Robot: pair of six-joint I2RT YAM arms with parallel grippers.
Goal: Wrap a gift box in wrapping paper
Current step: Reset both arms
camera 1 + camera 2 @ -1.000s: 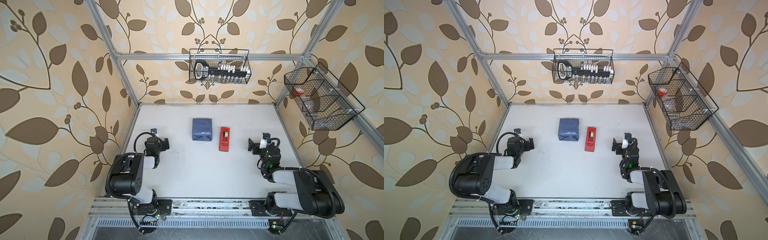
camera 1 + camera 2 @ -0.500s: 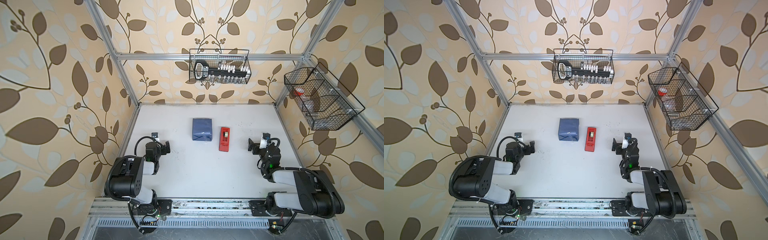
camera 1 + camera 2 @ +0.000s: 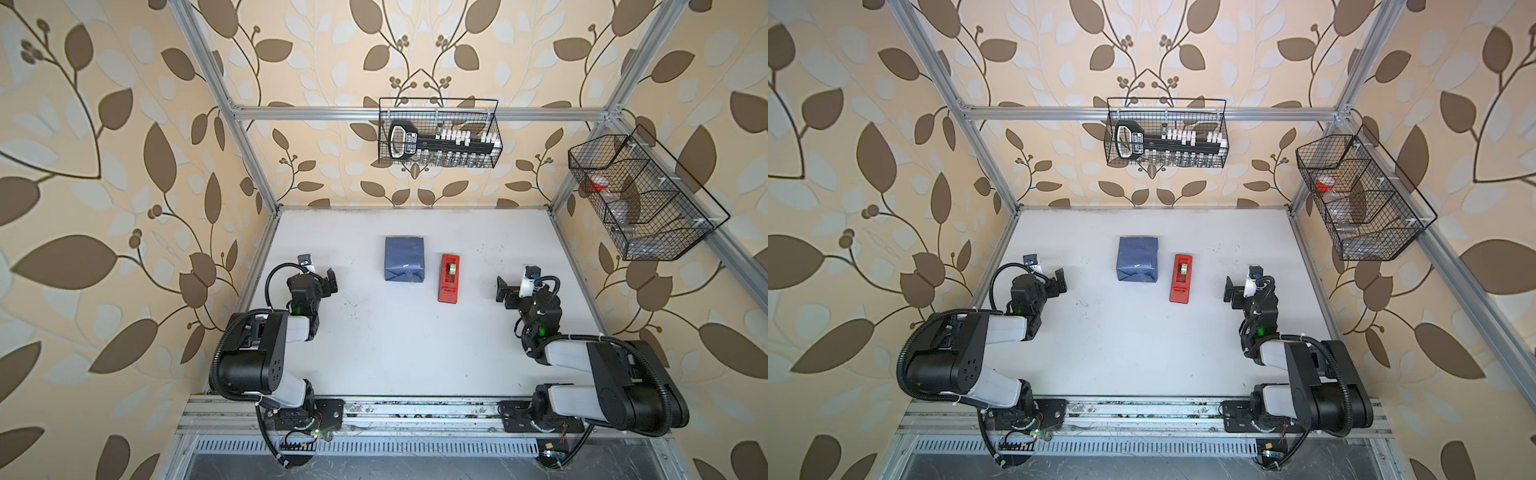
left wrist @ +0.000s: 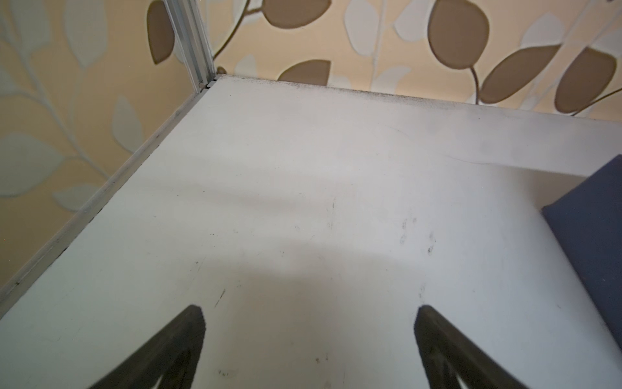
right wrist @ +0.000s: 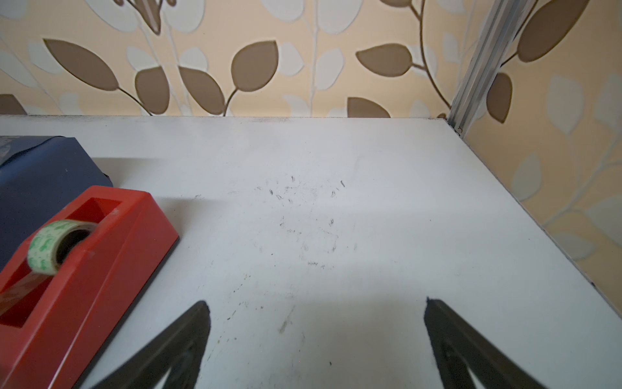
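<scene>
On a white counter [image 3: 395,353] inside leaf-patterned walls, the box [image 3: 404,253] lies flat between the two arms, back of centre and a little to the left in both top views [image 3: 1138,253]. Dark blue paper [image 3: 402,272] covers every face of it that shows. Creased folds meet at its near end, and a small pale mark sits on its top.

A red dispenser [image 3: 449,277] lies just right of the box and parallel with it, a strip of bare counter between them. The right wrist view shows its roll [image 5: 57,249] of green-printed tape seated in the slot, with the box [image 5: 43,175] behind.

Both arms sit low at opposite sides of the counter, well apart from box and dispenser. The left fingers [image 4: 175,343] stand spread wide over bare counter with nothing between them, and the box [image 4: 592,235] shows at the edge of that wrist view. In a top view they [image 3: 331,277] point toward the far wall. The right fingers [image 5: 471,343] are spread just as wide and hold nothing, with scuffed counter between them. In a top view they [image 3: 501,286] face the far wall, right of the dispenser.

A back basket [image 3: 440,133] of black wire hangs on the far wall, holding a black tool and small white pieces. A side basket [image 3: 640,199] hangs on the right wall.
</scene>
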